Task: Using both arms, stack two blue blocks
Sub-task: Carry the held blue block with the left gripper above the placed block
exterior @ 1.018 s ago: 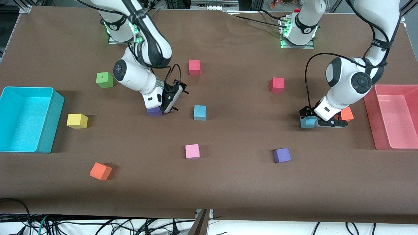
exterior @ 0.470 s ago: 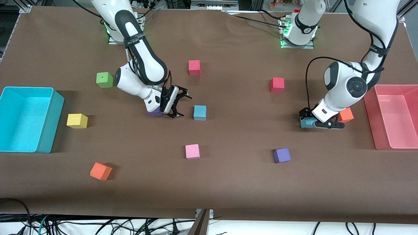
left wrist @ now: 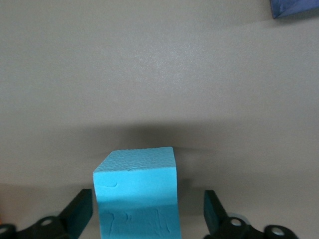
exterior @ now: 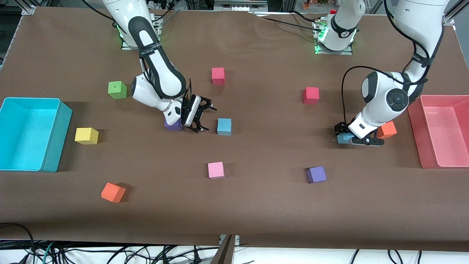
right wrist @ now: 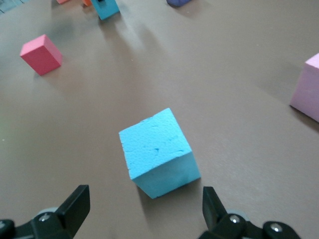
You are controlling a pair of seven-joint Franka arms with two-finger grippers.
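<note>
blue blocks (right wrist: 158,152) (left wrist: 136,198): foam by the look, matt, finely pitted, small dents and nicks on the faces
surface (exterior: 256,205): brown, matt, cloth or paper sheet, faint creases
arms (exterior: 154,55) (exterior: 421,33): glossy white shells, black joint sections, smooth
left hand (left wrist: 148,219): black, matt, plastic-looking fingers
right hand (right wrist: 144,211): black, matt, same finish
turquoise bin (exterior: 55,135): smooth plastic, slight sheen
pink bin (exterior: 416,124): translucent plastic, glossy

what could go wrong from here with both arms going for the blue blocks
The left gripper is low around one blue block with its fingers apart; an orange block sits close beside and could get nudged. The right gripper, open, points at the other blue block, which sits skewed to its fingers, and a purple block lies under that wrist.
</note>
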